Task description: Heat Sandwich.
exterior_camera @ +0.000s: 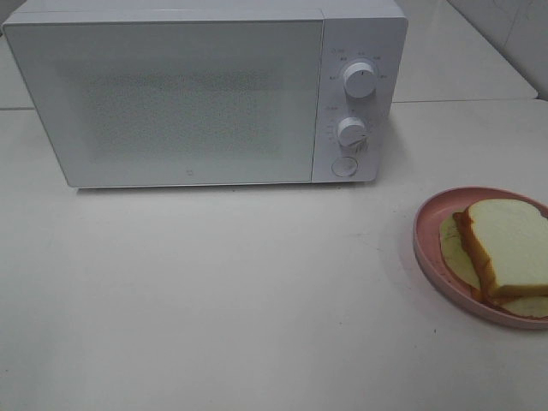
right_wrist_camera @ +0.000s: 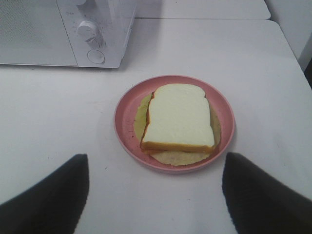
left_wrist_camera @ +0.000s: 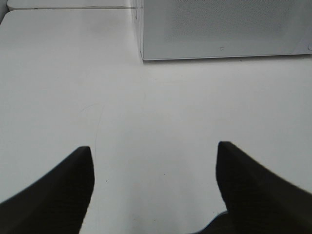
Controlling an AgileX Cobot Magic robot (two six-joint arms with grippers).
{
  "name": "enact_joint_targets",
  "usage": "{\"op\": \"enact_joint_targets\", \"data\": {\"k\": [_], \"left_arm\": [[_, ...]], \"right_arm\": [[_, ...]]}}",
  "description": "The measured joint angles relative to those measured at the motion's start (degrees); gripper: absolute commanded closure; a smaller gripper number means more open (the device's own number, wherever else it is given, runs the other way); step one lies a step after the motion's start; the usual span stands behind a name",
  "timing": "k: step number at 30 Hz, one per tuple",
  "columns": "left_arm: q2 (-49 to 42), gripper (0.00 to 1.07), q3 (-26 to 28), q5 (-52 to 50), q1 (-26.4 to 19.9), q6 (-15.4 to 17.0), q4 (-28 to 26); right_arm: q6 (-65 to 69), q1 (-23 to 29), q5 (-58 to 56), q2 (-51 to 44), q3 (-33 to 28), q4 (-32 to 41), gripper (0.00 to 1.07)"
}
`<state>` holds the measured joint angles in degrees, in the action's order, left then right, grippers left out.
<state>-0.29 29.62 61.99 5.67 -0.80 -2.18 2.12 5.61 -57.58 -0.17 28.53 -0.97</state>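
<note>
The sandwich (exterior_camera: pixel 507 247), white bread with orange-brown crust over pale yellow-green filling, lies on a round pink plate (exterior_camera: pixel 425 233) at the table's right edge. In the right wrist view the sandwich (right_wrist_camera: pixel 178 117) sits on the plate (right_wrist_camera: pixel 126 113) a short way ahead of my right gripper (right_wrist_camera: pixel 156 168), which is open and empty. My left gripper (left_wrist_camera: pixel 155 151) is open too, over bare white table, with the microwave (left_wrist_camera: pixel 219 29) further ahead. Neither gripper shows in the exterior high view.
A white microwave (exterior_camera: pixel 205 94) stands at the back of the table, door shut, with two knobs (exterior_camera: pixel 360 79) and a round button (exterior_camera: pixel 344 166) on its right panel. The microwave (right_wrist_camera: pixel 58 29) also shows in the right wrist view.
</note>
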Motion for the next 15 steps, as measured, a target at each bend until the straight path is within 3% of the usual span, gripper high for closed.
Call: {"op": "enact_joint_targets", "data": {"k": [15], "left_arm": [[0.0, 0.40, 0.0, 0.0, 0.0, 0.0, 0.0]], "right_arm": [[0.0, 0.0, 0.0, 0.0, 0.0, 0.0, 0.34]]}}
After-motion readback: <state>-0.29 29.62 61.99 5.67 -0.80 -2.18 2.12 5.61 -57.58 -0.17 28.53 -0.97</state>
